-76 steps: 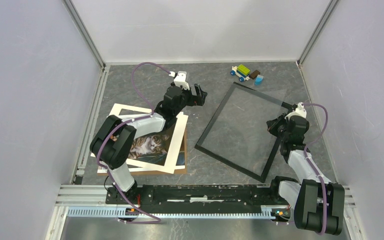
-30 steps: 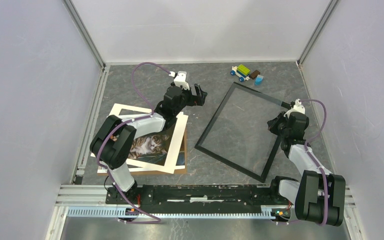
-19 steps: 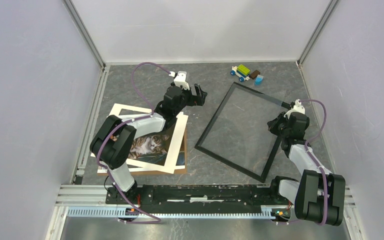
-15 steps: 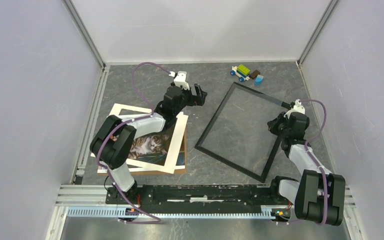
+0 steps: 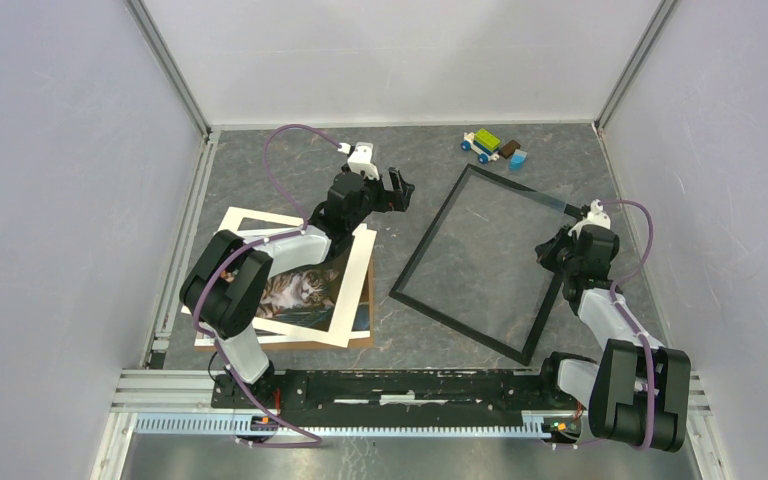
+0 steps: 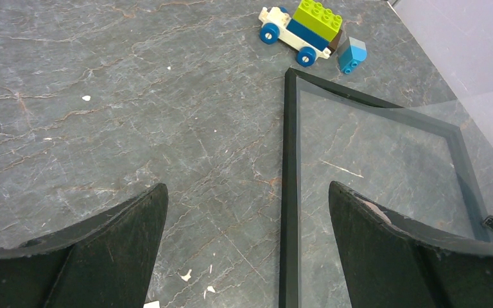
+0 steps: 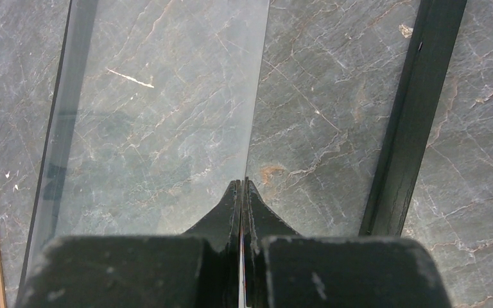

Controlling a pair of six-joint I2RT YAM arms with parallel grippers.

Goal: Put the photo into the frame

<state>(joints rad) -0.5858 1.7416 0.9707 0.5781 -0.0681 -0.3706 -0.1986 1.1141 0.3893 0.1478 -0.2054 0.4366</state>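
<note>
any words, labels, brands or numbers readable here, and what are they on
No text can be read in any view.
Grey tabby cat photo with white border: any print in the picture is too small to tell.
Thin black rectangular frame, clear pane, toy brick car, grey stone-pattern table: no markings visible.

— Showing what kind of place?
— Showing a robotics laboratory, more exactly an enclosed test cell.
— Going by which features?
— Going by plain pale walls (image 5: 60, 200) closing in three sides and meeting at aluminium corner posts (image 5: 172, 75); by a slotted aluminium rail (image 5: 150, 385) running along the near edge, carrying the left arm (image 5: 260, 262) and the right arm (image 5: 610, 320), both black and white, bolted side by side; by a purple cable (image 5: 272, 160) looping from each wrist; by a grey stone-patterned tabletop (image 5: 430, 150) spreading between the walls.
— Seeing anything less technical?
— Seeing a toy car of building bricks (image 5: 483, 146), sitting near the far wall.
</note>
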